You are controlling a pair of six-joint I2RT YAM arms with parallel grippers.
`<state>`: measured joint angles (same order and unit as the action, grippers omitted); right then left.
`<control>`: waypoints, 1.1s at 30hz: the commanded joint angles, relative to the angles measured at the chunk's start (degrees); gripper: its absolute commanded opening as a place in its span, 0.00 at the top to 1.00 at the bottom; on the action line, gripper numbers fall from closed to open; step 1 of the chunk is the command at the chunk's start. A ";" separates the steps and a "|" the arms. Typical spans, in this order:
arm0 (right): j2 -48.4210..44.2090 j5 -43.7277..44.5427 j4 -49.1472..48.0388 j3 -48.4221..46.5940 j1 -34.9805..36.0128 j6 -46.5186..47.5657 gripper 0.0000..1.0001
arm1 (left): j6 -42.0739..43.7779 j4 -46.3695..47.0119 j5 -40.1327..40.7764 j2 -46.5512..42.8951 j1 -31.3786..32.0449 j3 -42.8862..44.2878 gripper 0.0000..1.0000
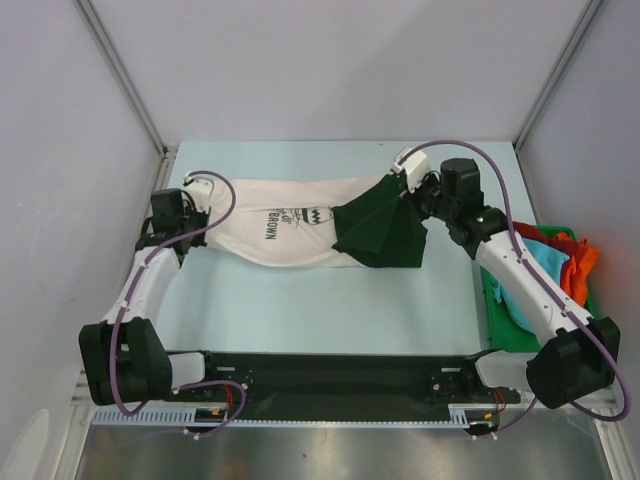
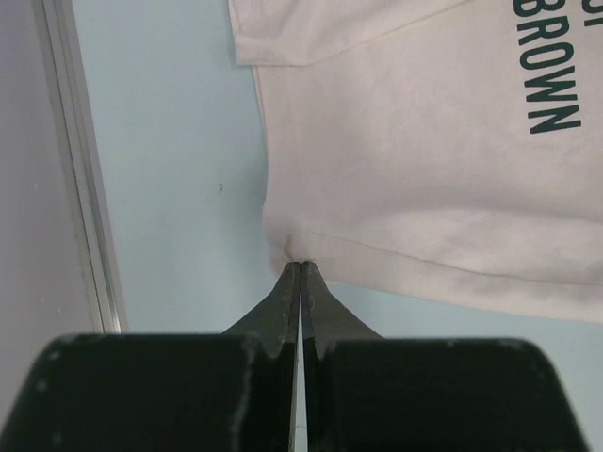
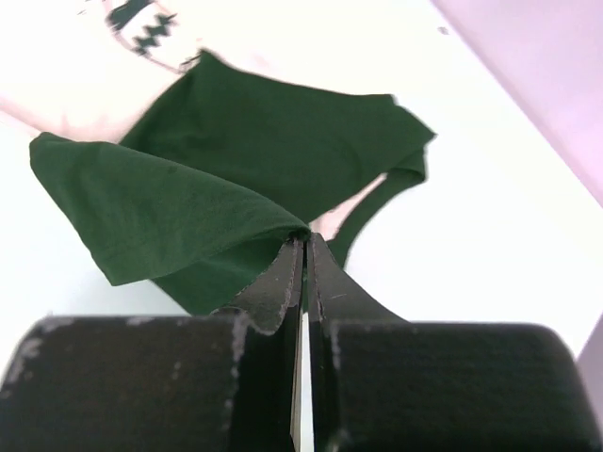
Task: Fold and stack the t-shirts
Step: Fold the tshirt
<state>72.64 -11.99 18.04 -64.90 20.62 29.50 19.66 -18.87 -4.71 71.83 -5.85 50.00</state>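
My left gripper [image 2: 301, 266] is pressed together on the near left corner of the cream-white cloth t-shirt with dark printed lettering [image 1: 270, 235], right at its hem, and that shirt lies across the far middle of the pale blue table [image 1: 320, 310]. My right gripper [image 3: 306, 237] is pinching a raised fold of the plain dark green shoulder end of the same t-shirt, part lifted and part draped on the table. I judge this to be the folding step: it is one cream and green shirt, with its far side already folded in. The next move calls for folding the shirt's near side in over its middle with both grippers. Open room lies on the near side, between the shirt and my bases. The left wall rail [image 2: 85, 188] is near my left gripper, and the heap of bright orange and turquoise clothes [image 1: 565, 262] crowds the right edge.
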 commanded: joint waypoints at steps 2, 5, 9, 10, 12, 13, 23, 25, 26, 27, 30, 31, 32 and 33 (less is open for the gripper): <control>1.80 -1.28 -4.24 -3.74 -2.69 -2.07 1.00 | 1.61 5.16 1.37 1.55 0.31 1.59 1.00; 3.12 -1.46 -4.60 -4.35 -4.27 -2.16 1.00 | 1.78 7.18 2.42 2.96 0.31 1.33 1.00; 4.70 -1.63 -5.30 -4.70 -5.85 -2.07 1.00 | 1.96 9.55 4.00 5.15 0.31 1.42 1.00; 5.49 -1.81 -5.56 -4.79 -6.73 -2.16 1.00 | 2.22 9.99 4.36 5.59 0.31 1.51 1.00; 6.11 -1.72 -6.35 -4.97 -7.70 -2.60 1.00 | 2.92 11.04 4.53 6.82 0.31 1.59 1.00; 6.98 -1.81 -6.53 -5.06 -8.49 -2.69 1.00 | 3.19 11.40 4.45 7.44 0.31 1.68 1.00; 13.57 -2.86 -9.51 -8.31 -10.60 -2.43 1.00 | 5.56 14.74 7.79 13.24 0.40 4.84 1.00; 14.72 -3.04 -9.69 -9.45 -10.60 -2.43 1.00 | 5.74 15.27 8.40 14.21 0.31 5.46 1.00; 15.77 -3.04 -10.13 -9.80 -10.69 -2.43 1.00 | 5.91 15.27 8.58 15.08 0.31 6.16 1.00; 16.39 -3.04 -10.22 -10.50 -10.78 -2.43 1.00 | 6.00 15.53 8.75 15.70 0.40 6.60 1.00; 18.40 -3.22 -10.66 -11.30 -11.13 -2.60 1.00 | 6.36 15.80 9.37 17.99 0.22 8.18 1.00; 19.02 -3.22 -11.01 -11.73 -11.22 -2.60 1.00 | 6.53 15.88 9.37 18.51 0.31 9.06 1.00; 19.55 -3.22 -11.19 -12.00 -11.22 -2.69 1.00 | 6.62 15.89 9.37 19.13 0.31 9.50 1.00; 20.60 -3.22 -11.36 -12.26 -11.22 -2.69 1.00 | 6.53 15.97 9.37 20.00 0.31 9.94 1.00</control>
<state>91.55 -14.74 10.33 -74.11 9.85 27.42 24.64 -5.76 3.09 90.41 -5.72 56.55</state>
